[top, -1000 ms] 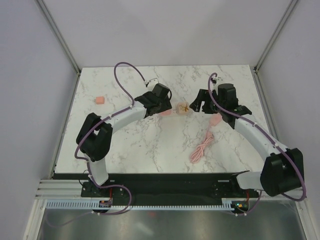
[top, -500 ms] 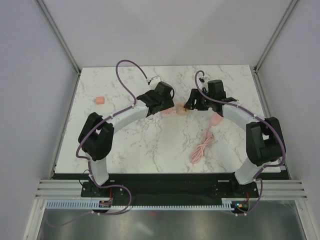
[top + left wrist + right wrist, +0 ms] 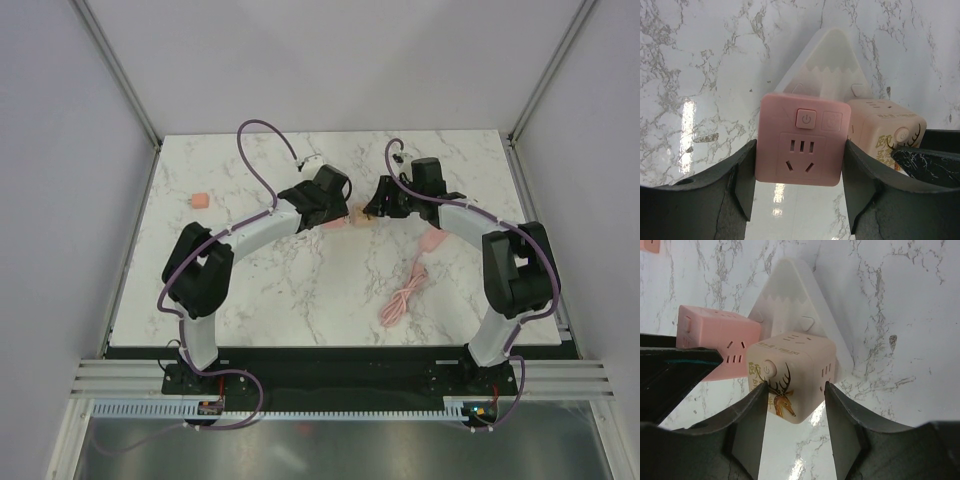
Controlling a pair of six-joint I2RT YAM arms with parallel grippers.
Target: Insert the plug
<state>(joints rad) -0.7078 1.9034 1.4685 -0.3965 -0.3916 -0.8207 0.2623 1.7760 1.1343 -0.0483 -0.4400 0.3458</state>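
Right tool [image 3: 794,402], closing on cream cube [image 3: 790,371], has edged closer to left tool [image 3: 800,177] pinching pink cube [image 3: 801,142].

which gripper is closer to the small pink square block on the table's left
Left. The left gripper, holding a pink cube socket, is right of the small pink square block; the right gripper, closing on a beige cube socket, is farther right.

Power symbols on pink socket cube [image 3: 799,146], power symbol and deer emblem on cream socket cube [image 3: 790,375], small print unreadable
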